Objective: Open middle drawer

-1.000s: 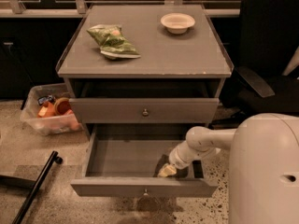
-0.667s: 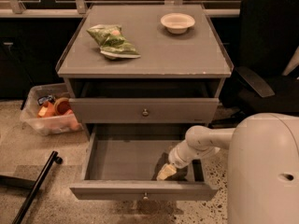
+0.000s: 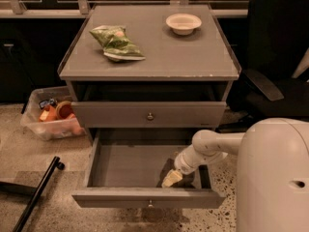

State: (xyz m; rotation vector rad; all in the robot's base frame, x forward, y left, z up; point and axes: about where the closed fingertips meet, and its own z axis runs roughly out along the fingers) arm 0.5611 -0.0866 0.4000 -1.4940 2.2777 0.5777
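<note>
Camera view: middle drawer (image 3: 111, 197) drawn slightly further toward 6 o'clock, seemingly open enough; gripper (image 3: 171, 179) inside at 5 o'clock, grip state impossible to tell.

Grey worktop (image 3: 159, 62), green snack bag (image 3: 116, 42) lying at its left, white bowl (image 3: 183, 23) at back right, well apart, clear bin (image 3: 36, 105) of orange items (image 3: 63, 112) on the speckled floor (image 3: 29, 158) left, black pole (image 3: 38, 192) lying nearby, black chair (image 3: 280, 57) right, end effector (image 3: 172, 178) low, below the worktop's front right.
</note>
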